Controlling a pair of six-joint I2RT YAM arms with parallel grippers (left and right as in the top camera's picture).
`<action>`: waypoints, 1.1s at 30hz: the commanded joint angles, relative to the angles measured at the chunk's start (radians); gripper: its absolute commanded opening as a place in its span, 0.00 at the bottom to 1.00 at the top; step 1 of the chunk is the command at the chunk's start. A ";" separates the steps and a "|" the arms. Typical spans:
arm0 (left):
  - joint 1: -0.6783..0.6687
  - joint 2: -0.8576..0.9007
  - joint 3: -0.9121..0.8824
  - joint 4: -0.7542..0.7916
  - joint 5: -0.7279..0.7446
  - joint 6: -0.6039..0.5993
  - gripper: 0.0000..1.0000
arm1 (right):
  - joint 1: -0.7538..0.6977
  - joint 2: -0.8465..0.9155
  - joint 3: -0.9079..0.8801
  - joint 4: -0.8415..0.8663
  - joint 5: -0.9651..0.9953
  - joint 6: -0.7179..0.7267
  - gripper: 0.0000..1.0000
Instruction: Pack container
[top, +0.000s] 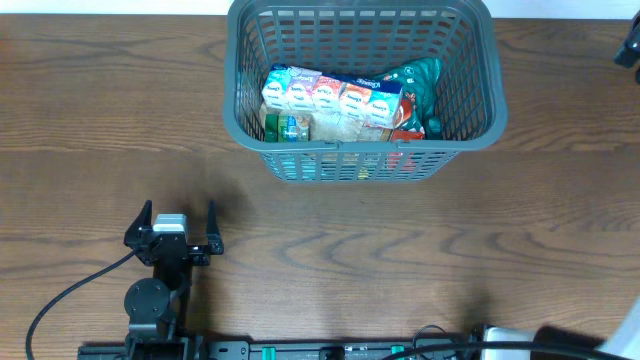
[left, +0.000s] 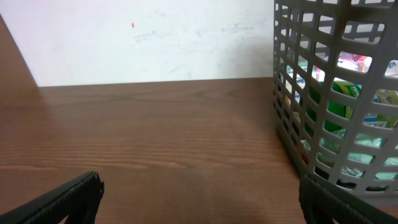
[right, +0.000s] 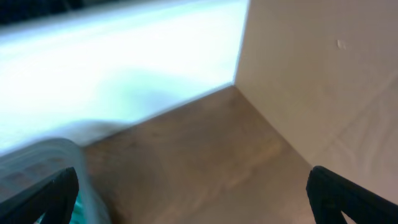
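Note:
The container (top: 330, 165), a large grey lattice basket, stands at the back centre of the wooden table. It holds a row of white tissue packs (top: 330, 98), a green packet (top: 415, 80) and other small packs underneath. My left gripper (top: 178, 215) is open and empty, low over the table at the front left, well short of the basket. In the left wrist view its fingers (left: 199, 199) are spread wide, with the basket's corner (left: 336, 74) to the right. My right gripper (right: 193, 193) is open and empty in its blurred wrist view. Only a dark part (top: 630, 45) shows overhead at the far right edge.
A white wall runs behind the table (left: 155, 124). A black cable (top: 60, 300) loops at the front left. A rail with equipment (top: 330, 350) lies along the front edge. A blurred pale and teal object (right: 43, 174) sits at the lower left of the right wrist view.

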 joint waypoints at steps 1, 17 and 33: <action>0.005 -0.005 -0.014 -0.044 -0.009 0.018 0.98 | 0.045 -0.084 -0.079 0.073 -0.017 0.003 0.99; 0.004 -0.005 -0.014 -0.044 -0.009 0.018 0.99 | 0.107 -0.632 -0.932 0.647 -0.245 -0.222 0.99; 0.005 -0.005 -0.014 -0.044 -0.009 0.018 0.99 | 0.109 -1.125 -1.645 0.883 -0.377 -0.222 0.99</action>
